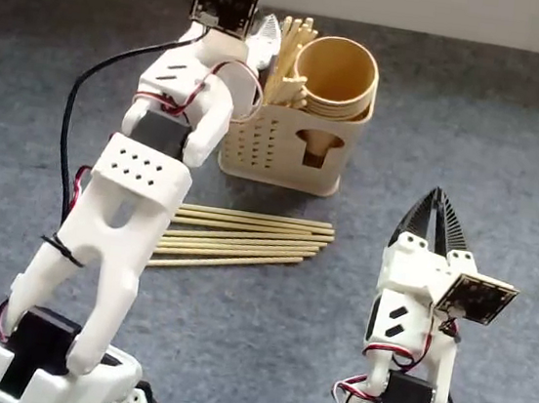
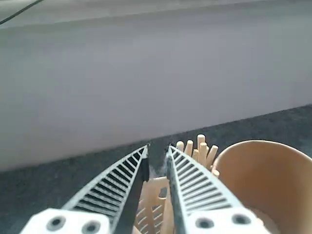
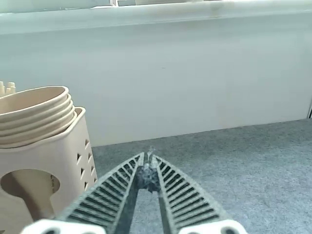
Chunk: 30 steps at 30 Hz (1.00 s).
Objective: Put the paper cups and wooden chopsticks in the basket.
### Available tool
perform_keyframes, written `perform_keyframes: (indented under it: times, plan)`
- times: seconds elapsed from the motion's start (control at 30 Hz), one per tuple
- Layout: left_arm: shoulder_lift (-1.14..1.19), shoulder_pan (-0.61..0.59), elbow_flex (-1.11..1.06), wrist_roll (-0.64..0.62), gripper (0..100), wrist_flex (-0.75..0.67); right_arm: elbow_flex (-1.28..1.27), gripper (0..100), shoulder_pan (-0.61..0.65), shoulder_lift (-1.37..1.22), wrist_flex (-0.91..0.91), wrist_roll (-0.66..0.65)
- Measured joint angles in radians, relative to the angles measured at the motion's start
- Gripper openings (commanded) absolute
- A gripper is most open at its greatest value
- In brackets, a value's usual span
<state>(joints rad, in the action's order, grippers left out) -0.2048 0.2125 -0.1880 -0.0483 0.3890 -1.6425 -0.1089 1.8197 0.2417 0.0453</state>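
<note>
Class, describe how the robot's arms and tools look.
The left arm and right arm are white plastic with black motors and red wires; a black cable trails the left. The left tool and right tool have ribbed, tapering fingers.

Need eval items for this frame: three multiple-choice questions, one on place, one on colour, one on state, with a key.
1. Where do the loose chopsticks lie?
A. flat on the table cover beside the basket
B. across its rim
C. in a gripper

2. What colour is the table cover?
A. green
B. grey
C. red

3. How is the right gripper?
A. open wide
B. shut on a cup
C. shut, empty

Key:
1 A: in the high view they lie in a bundle next to the basket, on the arms' side.
2 B: the cover is grey in the high view.
3 C: its fingertips meet with nothing between them.
</note>
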Motion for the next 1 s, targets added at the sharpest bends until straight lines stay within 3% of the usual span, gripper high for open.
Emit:
perform_keyframes:
  times: [0.2,0.6,0.83,1.0]
  plan:
    - [0.0,-0.005,0.15,0.0,8,0.196,0.0,1.9,0.0,0.0,0.0,0.0]
    - [-0.002,-0.003,0.399,0.0,8,0.752,0.0,1.9,0.0,0.0,0.0,0.0]
    - [-0.002,-0.003,0.402,0.0,8,0.898,0.0,2.0,0.0,0.0,0.0,0.0]
    - [-0.037,-0.003,0.334,0.0,8,0.913,0.0,2.0,0.0,0.0,0.0,0.0]
